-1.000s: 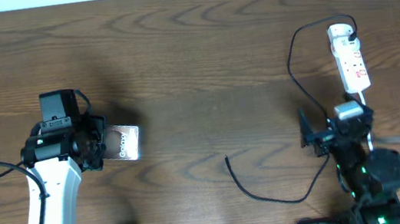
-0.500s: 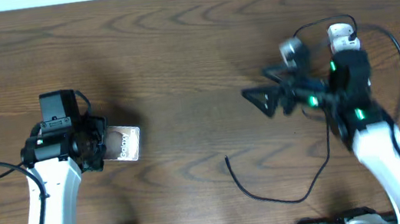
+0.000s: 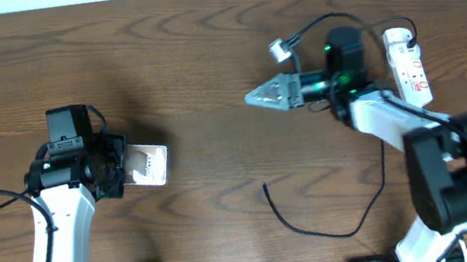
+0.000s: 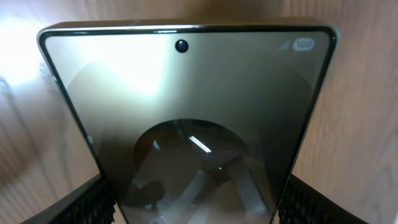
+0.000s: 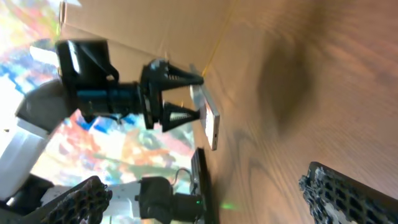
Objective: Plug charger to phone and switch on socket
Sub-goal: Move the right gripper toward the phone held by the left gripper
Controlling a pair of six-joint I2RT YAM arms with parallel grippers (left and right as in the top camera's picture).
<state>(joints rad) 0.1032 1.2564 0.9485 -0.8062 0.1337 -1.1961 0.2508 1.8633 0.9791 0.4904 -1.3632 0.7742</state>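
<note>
- Gold-bronze phone [image 3: 148, 165] is held up above the left of the surface [image 3: 205, 53]. Your left hand [image 3: 128, 167] is clamped across its long edges, and the screen faces that wrist camera.
- The front-camera end points away from the left hand, so the charging port is probably at the gripped end. Confirm which edge is free before you bring anything to it.
- The charger [image 3: 319, 231] lies slack on the surface between the arms. Its plug tip [image 3: 265, 185] is aimed roughly towards the phone but is well apart from it.
- Your right hand [image 3: 261, 97] hovers with its fingers spread wide and empty. It points at the phone, not at the plug tip.
- Bring it back and down over the tip. Close just behind the plug so the end sticks out, in line with the cable.
- The socket [image 3: 409, 69] lies beside the right arm. Leave its switch for last.
- Compared with half a second ago, the right hand has swung further left and away from you. A second ago that arm was folded below the socket.
- The phone, the left hand and the cable lie as they did.
</note>
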